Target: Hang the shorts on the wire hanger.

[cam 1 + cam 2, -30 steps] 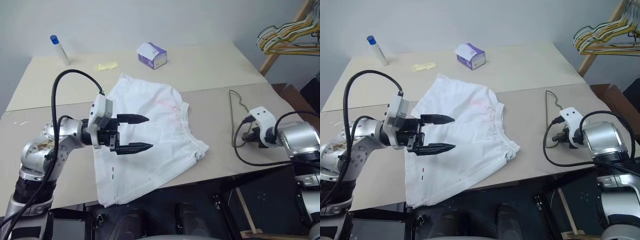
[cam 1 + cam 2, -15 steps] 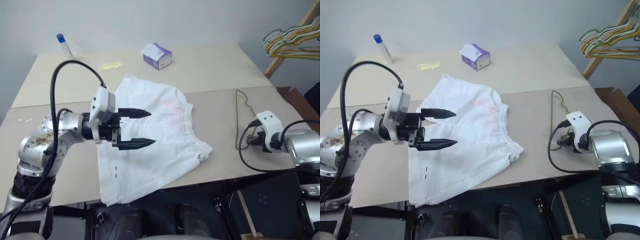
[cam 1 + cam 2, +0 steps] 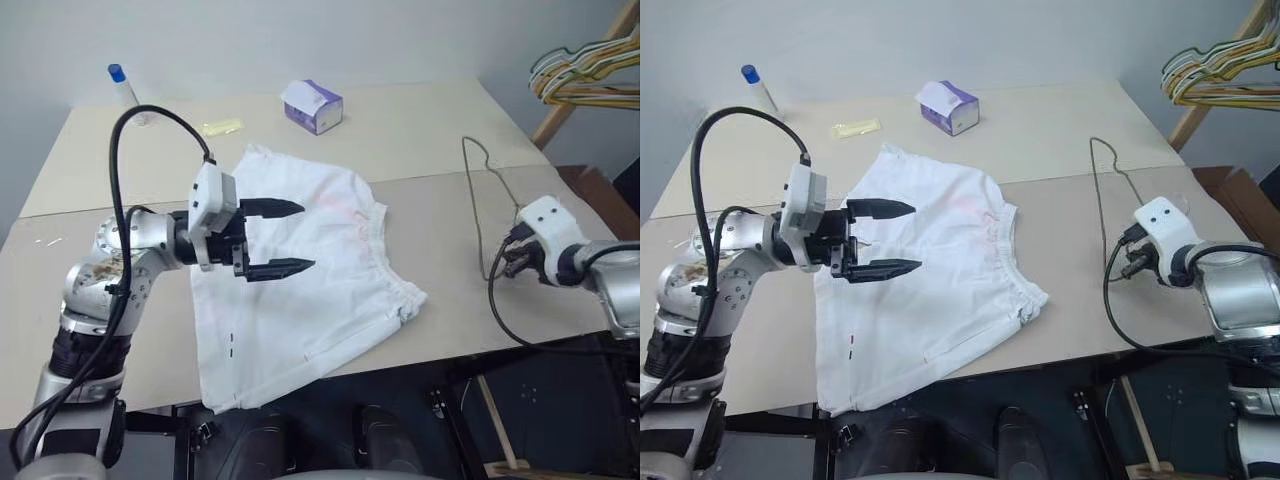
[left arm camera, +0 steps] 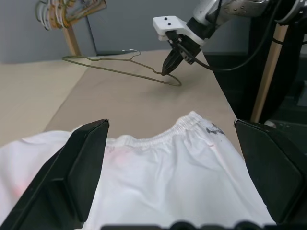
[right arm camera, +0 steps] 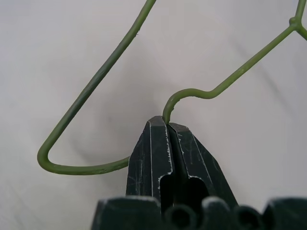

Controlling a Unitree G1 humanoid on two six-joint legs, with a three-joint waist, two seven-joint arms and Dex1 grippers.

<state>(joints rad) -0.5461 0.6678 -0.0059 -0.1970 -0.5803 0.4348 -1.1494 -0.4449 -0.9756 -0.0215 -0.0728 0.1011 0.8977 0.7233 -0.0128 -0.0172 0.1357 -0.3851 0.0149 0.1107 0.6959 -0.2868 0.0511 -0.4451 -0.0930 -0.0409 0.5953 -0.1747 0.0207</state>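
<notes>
- shorts [image 3: 310,285] lie flat mid-table [image 3: 420,140], hem at the front edge
- left gripper [image 3: 275,238] hovers over them, fingers spread wide, holding nothing
- right gripper [image 5: 167,125] pinched tight on the hanger [image 3: 1102,190] by its shoulder notch, near the table's right edge

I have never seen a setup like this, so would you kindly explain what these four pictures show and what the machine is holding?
This is a humanoid robot with two arms. Two pictures come from cameras in its head, looking down at a beige table; the other two come from cameras on its wrists. On the table lie thin white cloth shorts, a small purple-and-white tissue box, a blue-capped tube and a yellowish packet. The left end effector hovers open above the shorts. The right end effector is shut on the thin olive-green wire hanger, pinching a notch near one corner. More hangers hang on a wooden rail beyond.
</notes>
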